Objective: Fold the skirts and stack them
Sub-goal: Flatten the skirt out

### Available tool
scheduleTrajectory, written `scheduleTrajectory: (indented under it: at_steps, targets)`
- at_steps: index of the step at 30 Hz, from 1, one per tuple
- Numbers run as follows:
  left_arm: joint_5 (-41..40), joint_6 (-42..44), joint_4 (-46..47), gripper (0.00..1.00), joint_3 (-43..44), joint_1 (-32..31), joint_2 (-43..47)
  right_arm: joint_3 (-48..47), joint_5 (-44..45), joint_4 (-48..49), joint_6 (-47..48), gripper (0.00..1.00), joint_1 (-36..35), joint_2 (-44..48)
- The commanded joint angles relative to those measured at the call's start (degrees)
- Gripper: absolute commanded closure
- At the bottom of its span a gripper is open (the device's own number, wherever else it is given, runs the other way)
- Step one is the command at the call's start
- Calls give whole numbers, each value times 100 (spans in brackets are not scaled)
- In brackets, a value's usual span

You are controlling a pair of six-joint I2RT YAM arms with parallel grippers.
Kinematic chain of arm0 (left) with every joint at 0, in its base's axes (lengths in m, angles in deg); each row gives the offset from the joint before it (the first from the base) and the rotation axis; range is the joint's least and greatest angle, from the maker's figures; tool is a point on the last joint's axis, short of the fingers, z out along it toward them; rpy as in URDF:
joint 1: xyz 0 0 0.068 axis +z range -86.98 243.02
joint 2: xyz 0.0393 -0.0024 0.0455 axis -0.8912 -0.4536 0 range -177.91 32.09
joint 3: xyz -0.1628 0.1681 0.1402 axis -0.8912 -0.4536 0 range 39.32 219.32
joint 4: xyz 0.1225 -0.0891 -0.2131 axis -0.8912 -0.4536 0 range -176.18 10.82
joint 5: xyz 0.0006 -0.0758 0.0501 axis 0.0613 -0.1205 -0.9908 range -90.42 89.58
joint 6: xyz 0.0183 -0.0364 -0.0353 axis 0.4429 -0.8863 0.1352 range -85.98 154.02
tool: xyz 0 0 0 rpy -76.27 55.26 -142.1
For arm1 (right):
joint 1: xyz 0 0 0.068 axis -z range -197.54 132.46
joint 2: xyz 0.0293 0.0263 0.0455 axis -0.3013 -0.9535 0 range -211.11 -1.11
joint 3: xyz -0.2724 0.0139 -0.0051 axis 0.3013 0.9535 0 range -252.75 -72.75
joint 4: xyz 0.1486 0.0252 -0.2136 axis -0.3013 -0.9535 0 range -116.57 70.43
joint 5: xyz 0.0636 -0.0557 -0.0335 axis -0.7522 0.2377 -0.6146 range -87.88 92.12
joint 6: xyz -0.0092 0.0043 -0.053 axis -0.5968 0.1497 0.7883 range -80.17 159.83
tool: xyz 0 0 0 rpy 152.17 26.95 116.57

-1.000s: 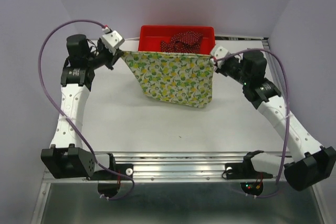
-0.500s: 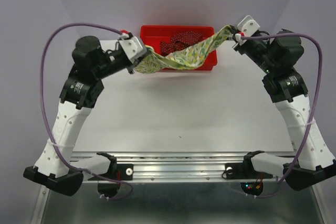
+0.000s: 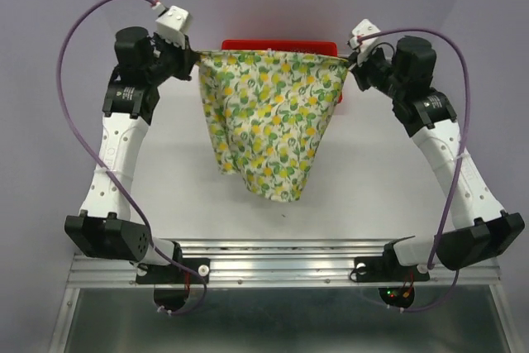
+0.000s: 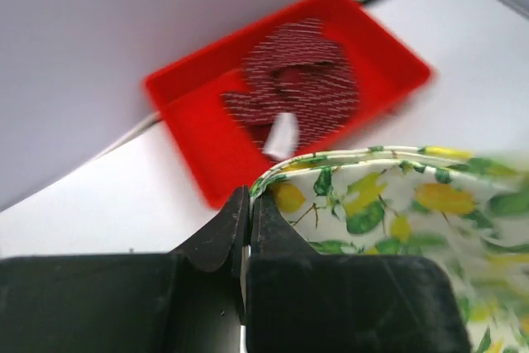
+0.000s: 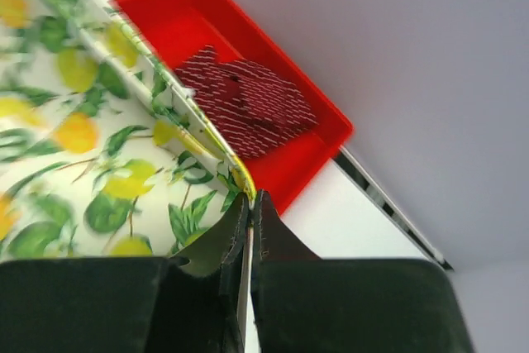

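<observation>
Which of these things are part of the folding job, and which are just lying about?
Part of the job:
- lemon skirt, held up by its top corners by the left gripper and right gripper
- dark red dotted skirt, lying in the tray

Just there:
- red tray
- table

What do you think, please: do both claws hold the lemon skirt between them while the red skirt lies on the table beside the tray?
Not quite: the red skirt lies inside the tray, not beside it, as the left wrist view shows. The left claw and right claw do hold the lemon skirt between them.
</observation>
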Motion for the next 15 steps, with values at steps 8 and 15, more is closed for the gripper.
scheduleTrajectory:
  at_steps: [8, 15]
  targets:
    - [234, 493, 804, 100, -691, 514, 958, -325, -50, 552, -137, 99, 1048, 136]
    - [182, 696, 663, 100, -885, 514, 1143, -246, -15, 657, -40, 99, 1048, 154]
